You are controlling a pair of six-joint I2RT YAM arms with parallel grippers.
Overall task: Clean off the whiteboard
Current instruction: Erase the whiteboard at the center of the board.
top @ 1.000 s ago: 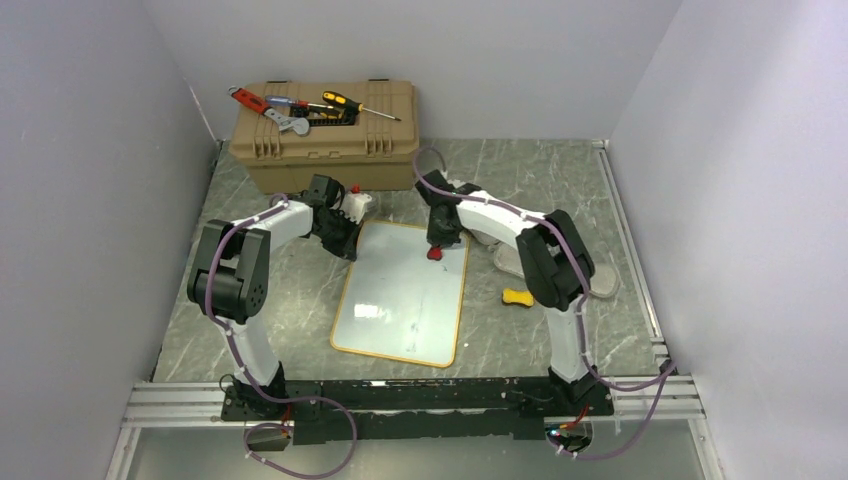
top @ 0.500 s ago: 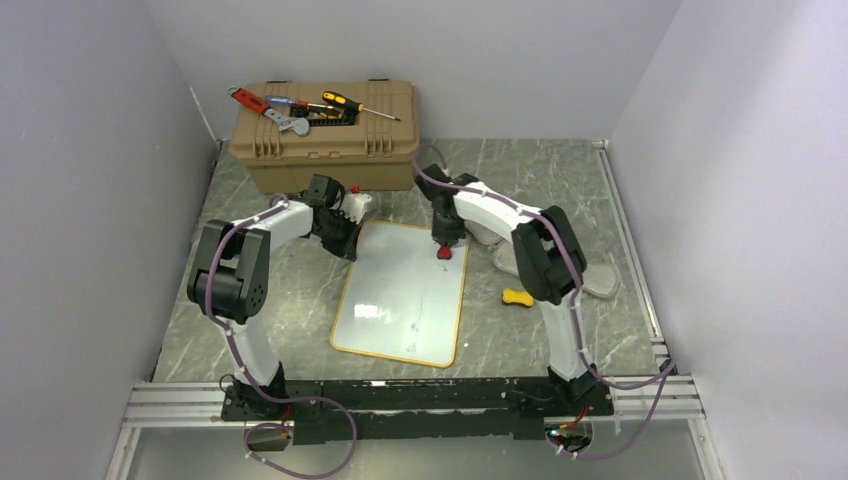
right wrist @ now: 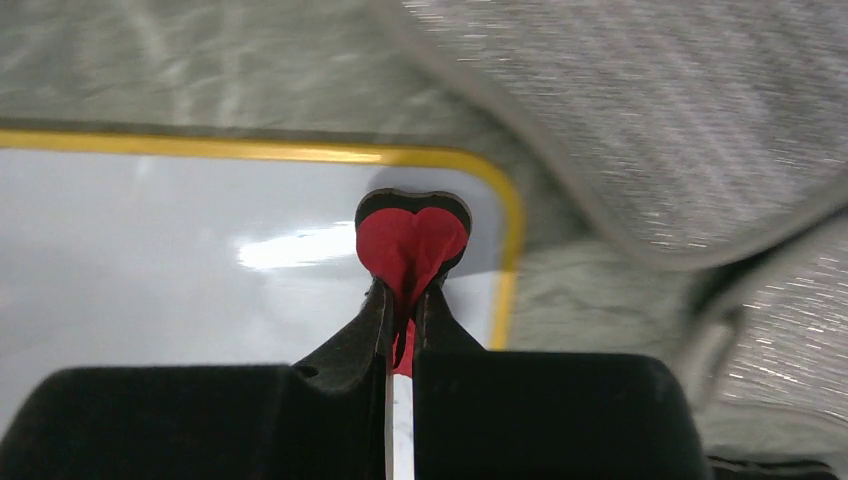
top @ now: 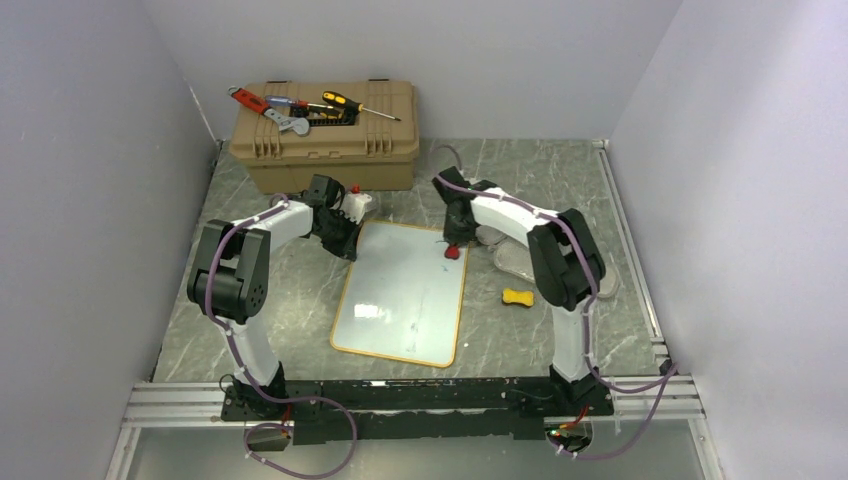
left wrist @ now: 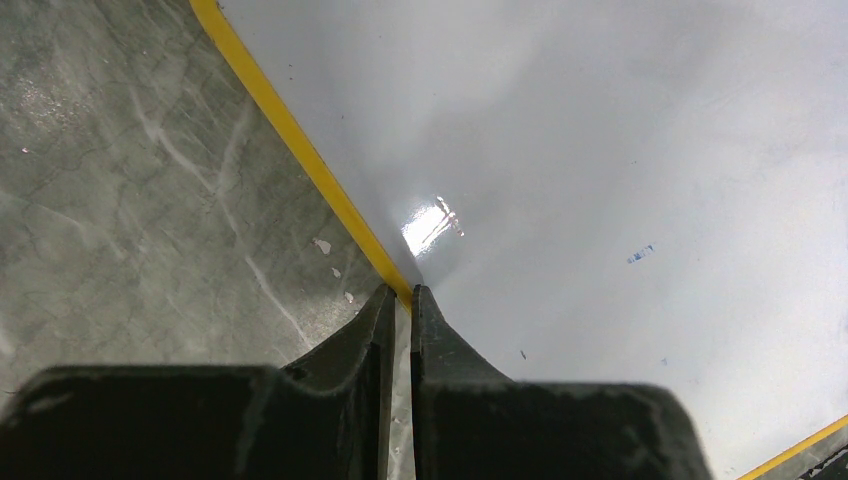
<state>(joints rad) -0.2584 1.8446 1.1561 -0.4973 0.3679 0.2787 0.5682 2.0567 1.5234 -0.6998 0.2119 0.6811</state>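
Note:
The whiteboard (top: 400, 300) lies flat on the marble table, white with a yellow-orange frame. Small blue specks (left wrist: 641, 254) remain on its surface (left wrist: 600, 150). My left gripper (top: 345, 245) is at the board's far left corner, its jaws (left wrist: 401, 290) pinched on the frame edge. At the far right corner, my right gripper (top: 452, 243) is shut on a red heart-shaped eraser (top: 453, 252). In the right wrist view the eraser (right wrist: 410, 235) presses on the board (right wrist: 150, 230) just inside the frame, in front of the gripper (right wrist: 405, 295).
A tan toolbox (top: 325, 140) with screwdrivers and a wrench on its lid stands behind the board. A small white object with a red cap (top: 358, 203) sits by the left gripper. Grey padded pieces (top: 600, 280) (right wrist: 680, 100) and a yellow object (top: 517, 297) lie right of the board.
My right gripper has slid the red eraser rightward along the board's far edge toward the right corner. The left arm and the board have stayed put.

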